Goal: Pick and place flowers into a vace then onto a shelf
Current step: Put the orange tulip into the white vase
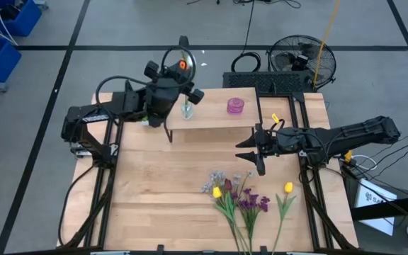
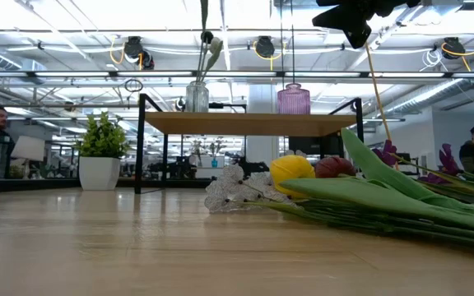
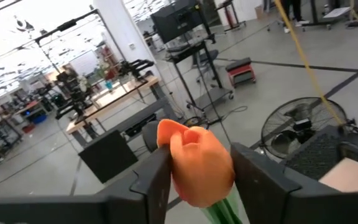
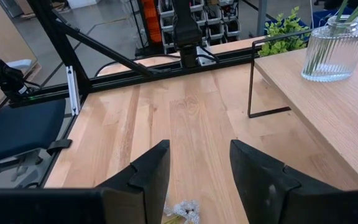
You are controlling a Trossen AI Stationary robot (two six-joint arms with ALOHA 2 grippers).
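The shelf (image 1: 214,117) stands at the table's far side and carries a clear ribbed vase (image 1: 188,110) and a pink vase (image 1: 235,106). Green stems (image 2: 205,49) rise out of the clear vase (image 2: 197,96). My left gripper (image 1: 180,66) is high above that vase, opening around an orange tulip (image 3: 194,163). Other flowers (image 1: 245,200), yellow, purple and pale lilac, lie flat on the near part of the table. My right gripper (image 1: 255,151) hovers open between the shelf and those flowers, touching nothing; the right wrist view shows bare wood between its fingers (image 4: 199,180). My left gripper is letting go of the orange tulip at its bloom (image 3: 191,168), one finger (image 3: 153,182) on each side, and the petals stand out past the fingertips. The fingers point level toward the table's far side. The green stem (image 3: 225,210) drops away below the fingers; its lower end is hidden.
A small leafy plant in a white pot (image 2: 99,156) stands on the table's far left. A fan (image 1: 299,60) and cables lie on the floor beyond the far edge. Bare tabletop (image 1: 161,184) spreads left of the lying flowers. People show in the room behind.
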